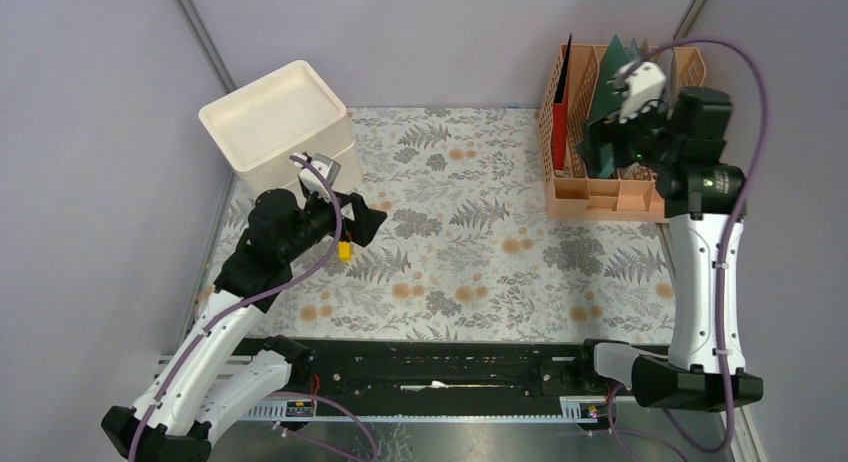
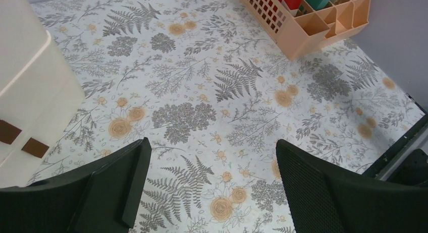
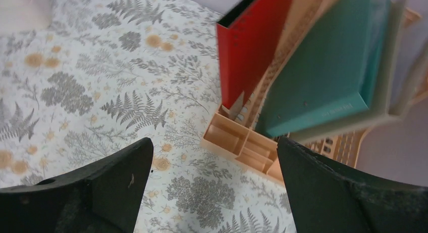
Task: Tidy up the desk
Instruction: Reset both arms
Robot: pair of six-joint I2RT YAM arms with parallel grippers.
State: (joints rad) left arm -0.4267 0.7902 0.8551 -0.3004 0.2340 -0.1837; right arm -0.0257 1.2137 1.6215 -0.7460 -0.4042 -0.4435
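The worktop (image 1: pixel 480 272) cloth is pale grey, printed with grey fern leaves and tan flowers; the storage box (image 1: pixel 275 112) is cream, the slotted organiser (image 1: pixel 600 197) peach, one folder (image 1: pixel 562 122) red, another folder (image 3: pixel 323 76) teal, the small block (image 1: pixel 344 250) yellow, and the left hand (image 2: pixel 212 142) and right hand (image 3: pixel 213 141) black.

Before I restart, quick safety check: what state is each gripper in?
Left gripper: open, holding nothing.
Right gripper: open, holding nothing.

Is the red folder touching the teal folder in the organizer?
Apart. The right wrist view shows a peach divider of the organizer standing between the red folder and the teal folder, each in its own slot.
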